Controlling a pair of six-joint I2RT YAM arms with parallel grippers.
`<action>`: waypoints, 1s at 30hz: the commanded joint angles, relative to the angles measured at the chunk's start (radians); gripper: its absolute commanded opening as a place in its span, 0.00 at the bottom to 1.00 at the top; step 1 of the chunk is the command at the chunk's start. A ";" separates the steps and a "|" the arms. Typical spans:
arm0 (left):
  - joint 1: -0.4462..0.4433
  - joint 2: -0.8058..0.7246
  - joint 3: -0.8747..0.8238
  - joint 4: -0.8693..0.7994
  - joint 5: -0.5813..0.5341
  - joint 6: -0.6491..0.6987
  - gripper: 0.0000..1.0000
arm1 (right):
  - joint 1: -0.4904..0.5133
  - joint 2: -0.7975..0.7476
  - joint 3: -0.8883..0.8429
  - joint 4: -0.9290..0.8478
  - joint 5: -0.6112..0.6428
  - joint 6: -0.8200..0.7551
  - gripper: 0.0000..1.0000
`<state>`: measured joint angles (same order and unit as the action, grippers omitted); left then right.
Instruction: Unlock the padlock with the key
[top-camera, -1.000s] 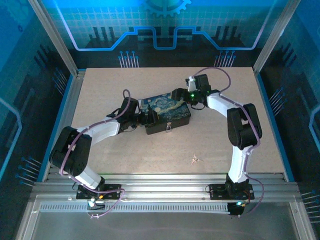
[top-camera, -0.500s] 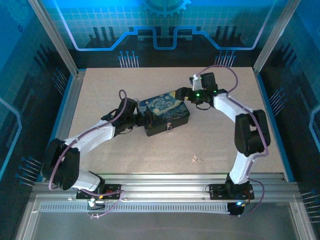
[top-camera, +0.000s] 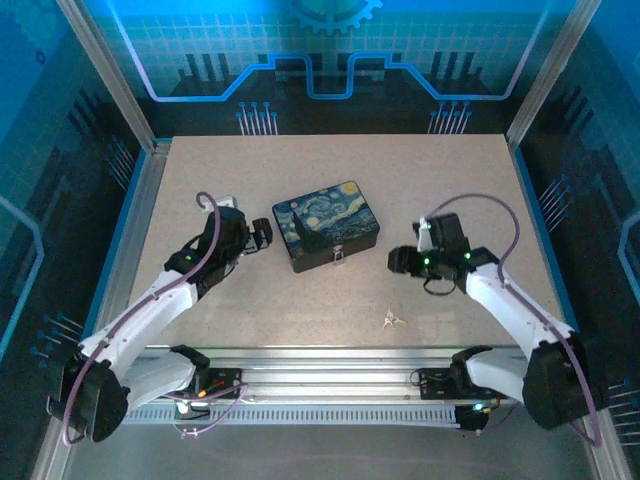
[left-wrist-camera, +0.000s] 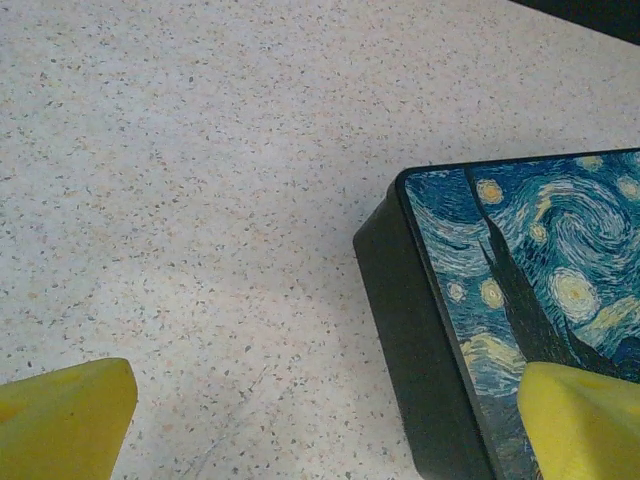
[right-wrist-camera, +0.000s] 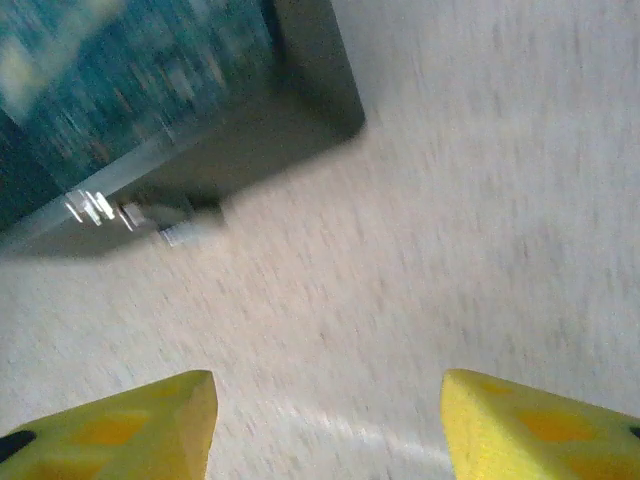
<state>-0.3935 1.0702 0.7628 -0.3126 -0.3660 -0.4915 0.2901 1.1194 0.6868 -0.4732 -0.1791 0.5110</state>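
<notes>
both grippers open and empty, key lying loose on the table

from the top camera i see the black box (top-camera: 326, 226) with its swirly blue lid near the middle of the table (top-camera: 460, 180). the left gripper (top-camera: 262, 236) sits just off the box's left end and the right gripper (top-camera: 396, 262) off its right front corner, neither touching it. this view also gives me the key (top-camera: 390, 319), a tiny pale piece on bare table toward the near edge. it lies closer to the right gripper than the left and touches nothing. the jaws are too small to read from up there, so i go by the wrist cameras. on the left wrist, the yellow fingertips (left-wrist-camera: 62, 420) sit far apart with only table and a box corner between them, gripping nothing. the right wrist view is smeared, yet its fingertips (right-wrist-camera: 545, 425) are less widely parted and empty. a pale fitting (right-wrist-camera: 170, 228) shows there on the box front, too blurred for me to say whether it is the padlock
</notes>
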 joint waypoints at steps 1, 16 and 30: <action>-0.009 -0.019 -0.039 -0.062 0.053 -0.015 0.99 | 0.076 -0.098 -0.074 -0.076 0.042 0.093 0.54; -0.327 0.132 -0.072 -0.118 0.104 -0.181 0.99 | 0.251 -0.150 -0.220 -0.077 0.084 0.229 0.32; -0.362 0.192 -0.032 -0.123 0.090 -0.170 0.99 | 0.323 0.022 -0.208 -0.011 0.167 0.233 0.35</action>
<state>-0.7444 1.2556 0.7116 -0.4217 -0.2722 -0.6533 0.5911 1.1255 0.4717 -0.5007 -0.0559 0.7216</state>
